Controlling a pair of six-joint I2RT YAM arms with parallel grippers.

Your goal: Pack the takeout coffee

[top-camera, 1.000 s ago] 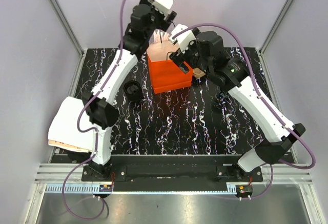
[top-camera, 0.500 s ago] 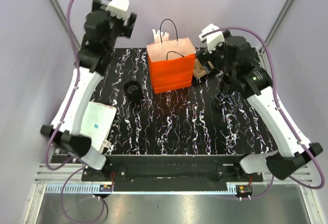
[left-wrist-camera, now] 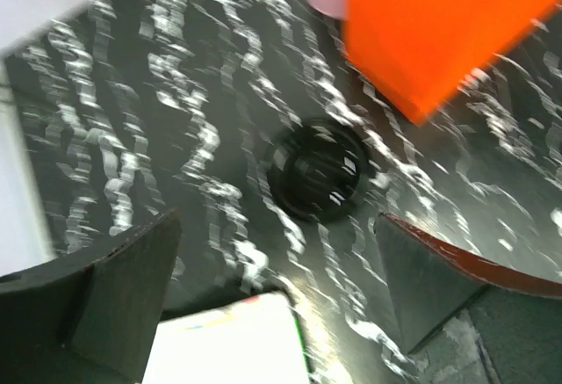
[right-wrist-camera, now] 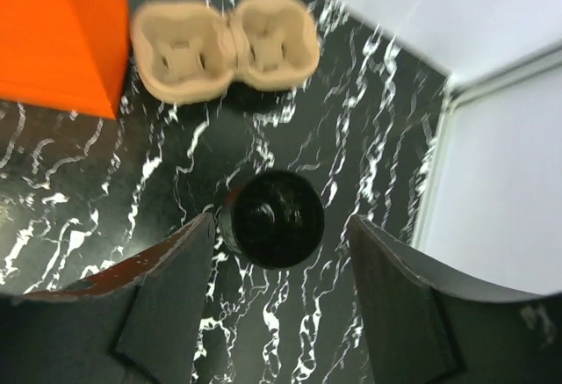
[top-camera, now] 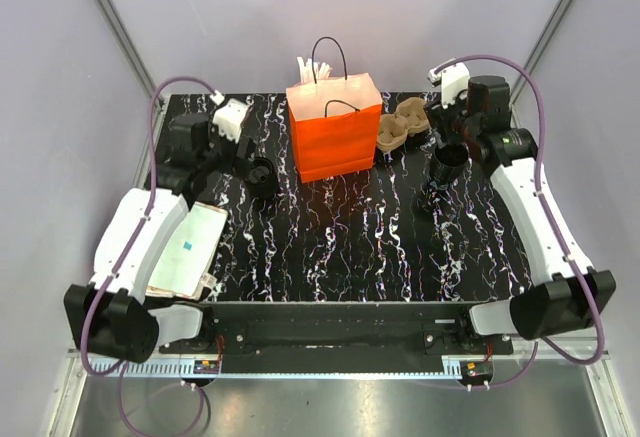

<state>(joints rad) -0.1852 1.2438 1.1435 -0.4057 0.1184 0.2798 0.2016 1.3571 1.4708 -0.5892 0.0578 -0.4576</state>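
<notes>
1. The takeout coffee (top-camera: pixel 260 175), a small black cup, stands on the worktop (top-camera: pixel 330 247) just left of the orange paper bag (top-camera: pixel 335 142), not touching it. The left wrist view is smeared, so I cannot tell a lid from a bare rim.
2. The left gripper (left-wrist-camera: pixel 274 226) points at the cup with its jaws released and wide, touching nothing.
3. The right gripper (right-wrist-camera: pixel 281 221) has its jaws apart, with a gap on each side of the taller black cup stack (top-camera: pixel 445 165) below. How far above it they are is unclear.
4. A pulp cup carrier (right-wrist-camera: pixel 226 46) lies between the bag and the stack.
5. The bag's inside is hidden. White pieces (top-camera: pixel 305 65) poke up from behind the bag, too small to name.
6. A flat white pack (top-camera: pixel 185 252) with a blue mark lies partly under the left arm.
</notes>
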